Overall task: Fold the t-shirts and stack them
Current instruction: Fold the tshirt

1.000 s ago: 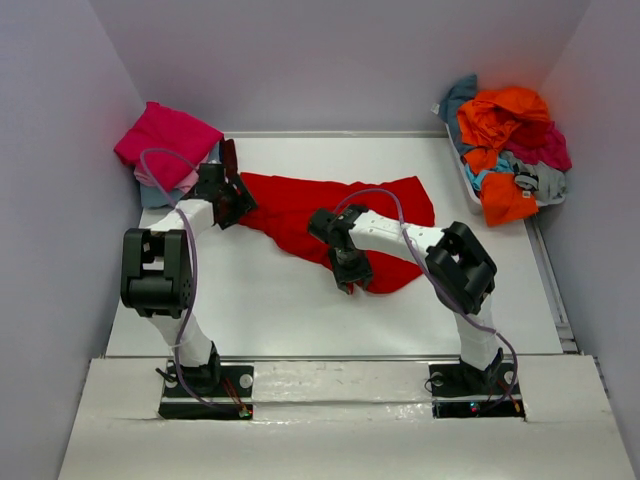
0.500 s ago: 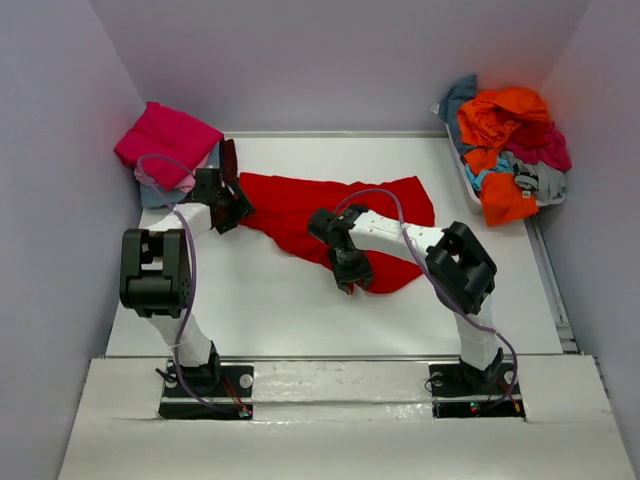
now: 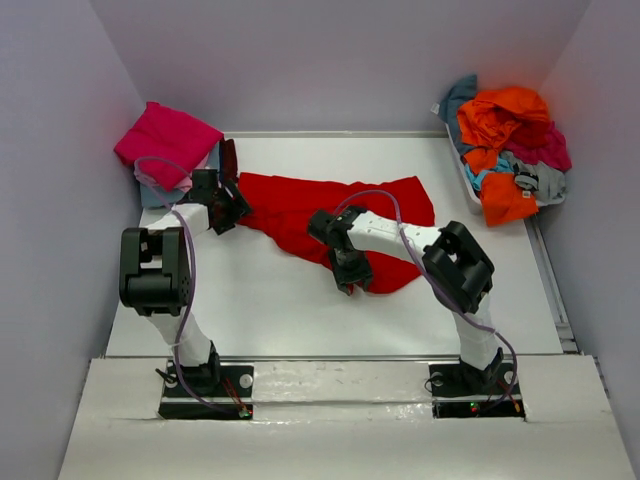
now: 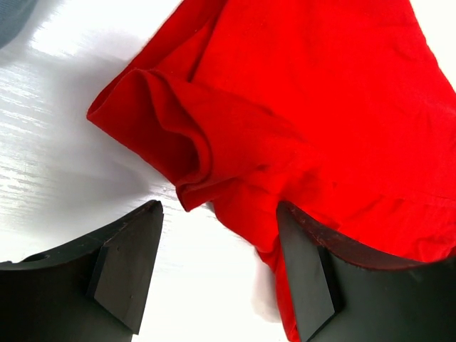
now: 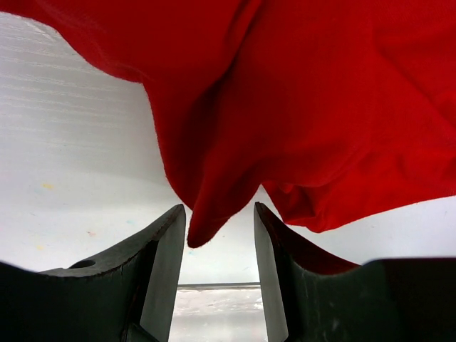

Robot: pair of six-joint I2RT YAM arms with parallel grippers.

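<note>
Red shirt (image 3: pixel 330 215) lies crumpled and unfolded in the middle of the tabletop (image 3: pixel 270 320), the one garment in hand. At the far left corner a small stack (image 3: pixel 168 140), magenta on top with paler layers beneath, looks finished; how many shirts it holds I cannot tell from above. A heap (image 3: pixel 510 150) of orange, teal, grey and magenta shirts sits at the far right, so most of the job seems left. The left pincer (image 4: pixel 217 267) stands open astride the shirt's bunched sleeve edge. The right pincer (image 5: pixel 219 242) is open too, with a red corner lying unclamped between its fingers.
</note>
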